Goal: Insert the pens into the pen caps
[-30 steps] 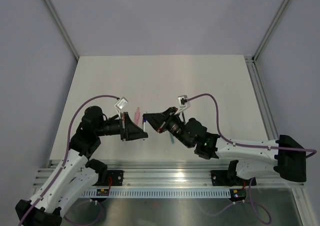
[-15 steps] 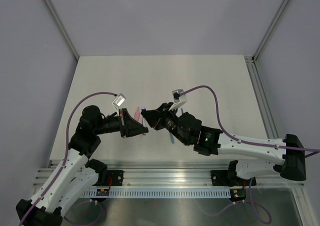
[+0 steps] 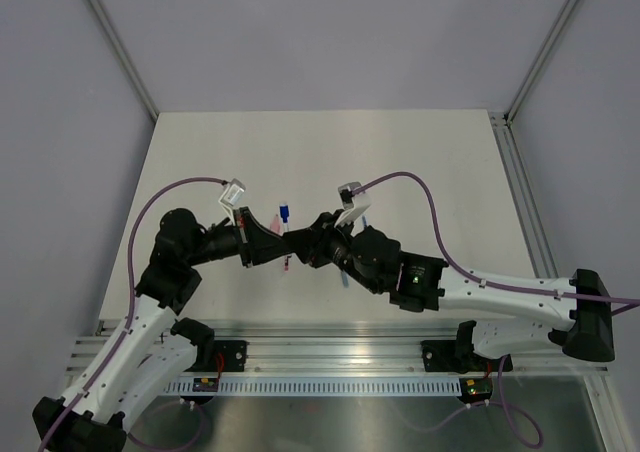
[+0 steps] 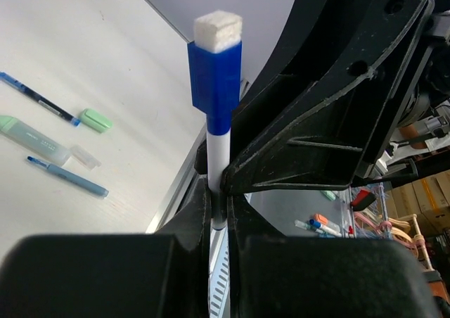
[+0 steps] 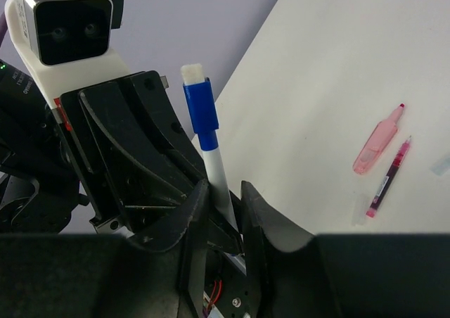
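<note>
Setting: pale table (image 3: 420,172) between grey walls, with two robot arms meeting above its middle.
Task's thing: a slim white pen (image 4: 216,153) topped by a blue cap (image 4: 216,86) with a white pad on its end, held roughly level in the air between the two arms, off the table.
Handling: probably very light, stiff, smooth plastic that could slip or twist. The bare white barrel behind the cap looks like the best hold, gripped squarely across.
Left end effector (image 4: 218,212): jaws together, clamped on the barrel.
Right end effector (image 5: 223,195): jaws apart on either side of the barrel, small gaps showing, not gripping.
Loose items: a pink highlighter (image 5: 376,142) and a red pen (image 5: 389,179) lie close together on the table. A teal pen (image 4: 67,176) and a green cap (image 4: 95,119) lie elsewhere on it.
</note>
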